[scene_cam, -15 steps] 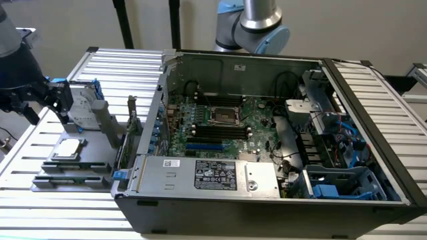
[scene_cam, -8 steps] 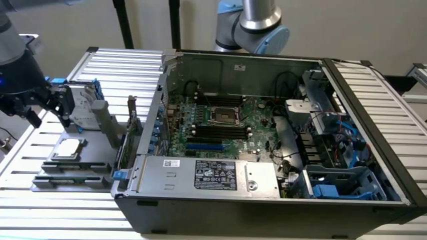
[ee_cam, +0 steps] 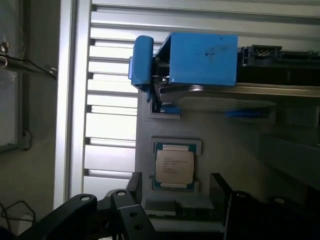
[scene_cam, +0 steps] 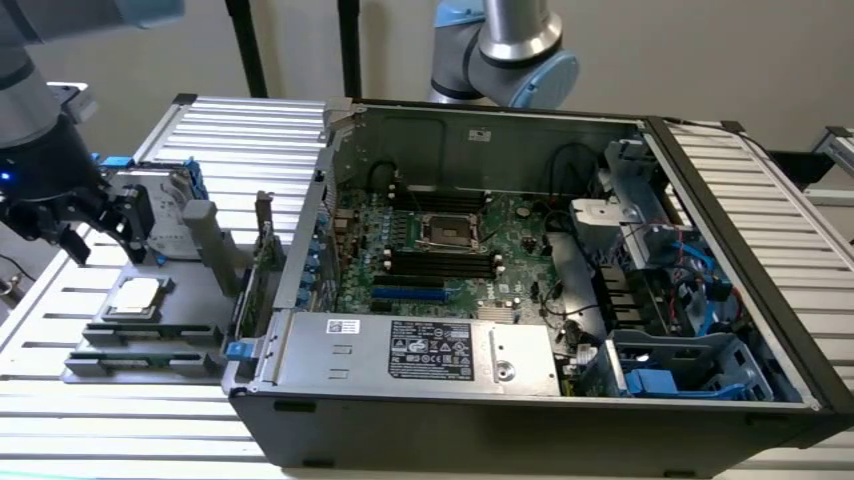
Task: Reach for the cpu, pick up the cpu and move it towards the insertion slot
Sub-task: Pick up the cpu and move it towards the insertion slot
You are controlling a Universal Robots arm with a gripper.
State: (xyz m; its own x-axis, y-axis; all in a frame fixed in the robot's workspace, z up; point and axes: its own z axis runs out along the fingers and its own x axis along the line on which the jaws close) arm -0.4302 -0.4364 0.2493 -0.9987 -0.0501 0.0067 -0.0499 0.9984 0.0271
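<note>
The black two-fingered gripper (scene_cam: 103, 248) hangs released, its fingers (ee_cam: 220, 187) spread wide with nothing between them. Below it, in line with the gap between the fingers and clear of both, lies the cpu (scene_cam: 138, 297) (ee_cam: 174, 167), a small flat square chip with a pale silver metal top and a thin green edge. The chip rests flat in a shallow square recess of a grey plastic holder tray (scene_cam: 187, 300) (ee_cam: 225, 145), which lies on a ribbed aluminium table (scene_cam: 80, 440) under the gripper. Near the gripper, on the same tray and on the far side of the chip, sits a larger rectangular silver hard drive with a blue bracket (scene_cam: 167, 215) (ee_cam: 202, 57); in the exterior view it is close beside the fingers without touching them. Well apart from the gripper, toward the exterior view's right, stands an open dark grey computer case (scene_cam: 534, 420) with a green motherboard (scene_cam: 521, 225) inside. On that board is the insertion slot (scene_cam: 451, 230), a square socket with a shiny silver metal frame and a dark centre, with long narrow black memory slots (scene_cam: 441, 262) just beside it. The slot holds no chip
</note>
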